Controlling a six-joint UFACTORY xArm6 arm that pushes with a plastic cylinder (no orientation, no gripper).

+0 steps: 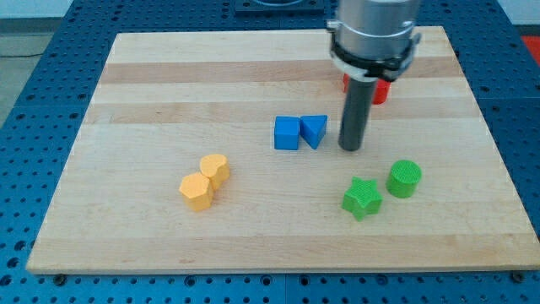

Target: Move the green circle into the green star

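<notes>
We see a wooden desk (pixel 169 67) lying on a blue perforated base (pixel 34 76). Near the middle sit two blue blocks, a blue cube (pixel 287 133) and a blue wedge (pixel 314 131), touching each other. Toward the view's left and lower down, two yellow blocks, a yellow heart (pixel 214 170) and a yellow hexagon (pixel 197 192), touch as well. Two red blocks (pixel 380 91) near the view's top are partly hidden behind our arm's grey housing (pixel 373 34); their shapes cannot be made out.

No writing or labels can be read anywhere.

Our tool has no jaws to spread or close: it is a straight dark rod, holding nothing. Our tip (pixel 351 149) rests just beside the blue wedge, on its right, with a small gap between them.

The green circle (pixel 404 178) stands in the lower right part of the desk, just to the right of and slightly above the green star (pixel 361 198); the two are very close, nearly touching. Our tip is above both, apart from them, and nothing lies between the circle and the star.
</notes>
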